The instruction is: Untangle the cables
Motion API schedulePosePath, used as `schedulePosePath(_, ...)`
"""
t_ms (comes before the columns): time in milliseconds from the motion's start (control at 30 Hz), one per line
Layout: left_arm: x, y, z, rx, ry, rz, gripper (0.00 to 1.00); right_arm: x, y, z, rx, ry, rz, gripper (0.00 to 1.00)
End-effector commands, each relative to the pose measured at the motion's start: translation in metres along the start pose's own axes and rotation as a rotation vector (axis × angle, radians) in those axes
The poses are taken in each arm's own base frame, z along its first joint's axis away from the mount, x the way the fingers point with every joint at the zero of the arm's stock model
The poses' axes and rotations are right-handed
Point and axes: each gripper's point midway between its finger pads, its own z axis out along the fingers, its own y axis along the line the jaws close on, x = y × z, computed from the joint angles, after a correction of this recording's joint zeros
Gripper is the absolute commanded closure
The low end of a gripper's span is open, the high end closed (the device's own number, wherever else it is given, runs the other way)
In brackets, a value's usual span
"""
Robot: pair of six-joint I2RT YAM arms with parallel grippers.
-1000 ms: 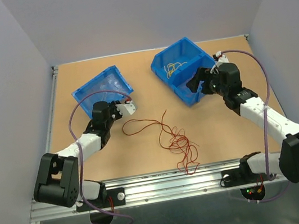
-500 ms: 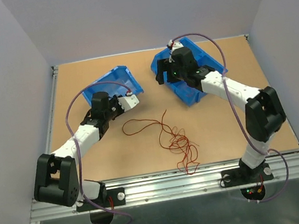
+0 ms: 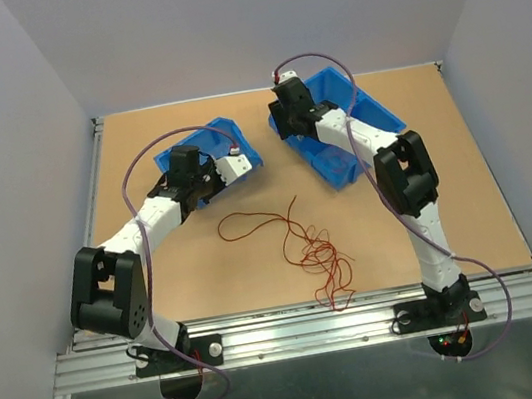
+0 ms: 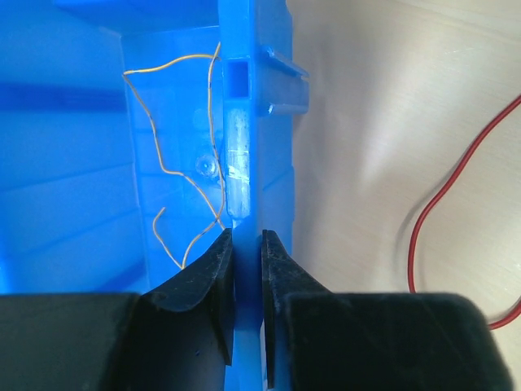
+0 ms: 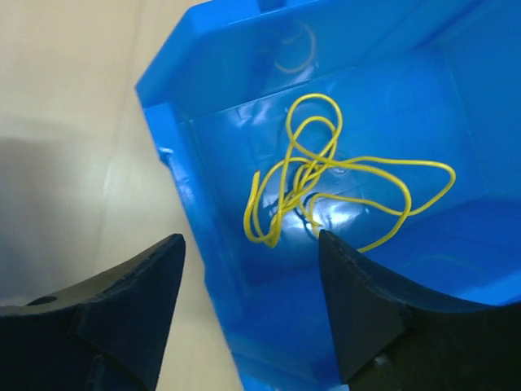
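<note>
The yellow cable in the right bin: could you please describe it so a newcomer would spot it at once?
On the wooden table, find the right-hand blue bin near the far edge. A yellow cable lies looped on its floor, below the open right gripper. Unlike the red cables tangled on the tabletop, it is bright yellow.

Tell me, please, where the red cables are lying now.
In the top view, the red cables lie on the table near the middle of its front edge, well short of the left bin and right bin.
</note>
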Motion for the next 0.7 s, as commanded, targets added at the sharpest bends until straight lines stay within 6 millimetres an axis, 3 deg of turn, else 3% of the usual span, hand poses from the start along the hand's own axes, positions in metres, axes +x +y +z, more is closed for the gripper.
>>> schedulePosePath(0,-0.029,0.029,-0.006,-0.059,-0.055,0.026,1.00,-0.021,-0.017,0.008,0.102,-0.020,-0.076,0.32)
schedulePosePath(33,-0.032,0.034,-0.006,-0.066,-0.058,0.027,1.00,-0.029,-0.017,0.009,0.105,-0.031,-0.106,0.34)
schedulePosePath(133,-0.029,0.034,-0.005,-0.053,-0.037,0.011,1.00,-0.016,-0.013,0.022,0.094,0.018,-0.142,0.43)
schedulePosePath(233,-0.033,0.036,-0.008,-0.059,-0.048,-0.002,1.00,-0.005,-0.005,0.029,0.055,0.047,-0.153,0.61)
schedulePosePath(267,-0.038,0.038,-0.011,-0.063,-0.064,-0.003,0.97,-0.005,-0.002,0.028,0.042,0.047,-0.148,0.68)
schedulePosePath(300,-0.042,0.040,-0.013,-0.073,-0.079,-0.003,0.91,-0.007,-0.001,0.027,0.033,0.043,-0.140,0.86)
schedulePosePath(367,-0.051,0.044,-0.022,-0.091,-0.115,-0.010,0.77,-0.019,0.005,0.017,-0.015,0.020,-0.118,0.99)
schedulePosePath(433,-0.061,0.049,-0.029,-0.108,-0.144,-0.017,0.58,-0.043,0.013,-0.002,-0.083,-0.029,-0.081,1.00)
schedulePosePath(533,-0.076,0.057,-0.043,-0.130,-0.185,-0.021,0.46,-0.076,0.022,-0.031,-0.159,-0.097,-0.020,0.99)
schedulePosePath(600,-0.084,0.061,-0.052,-0.144,-0.209,-0.028,0.35,-0.107,0.021,-0.063,-0.201,-0.169,0.022,0.99)
schedulePosePath(667,-0.094,0.066,-0.063,-0.158,-0.235,-0.032,0.29,-0.124,0.026,-0.085,-0.254,-0.207,0.041,0.99)
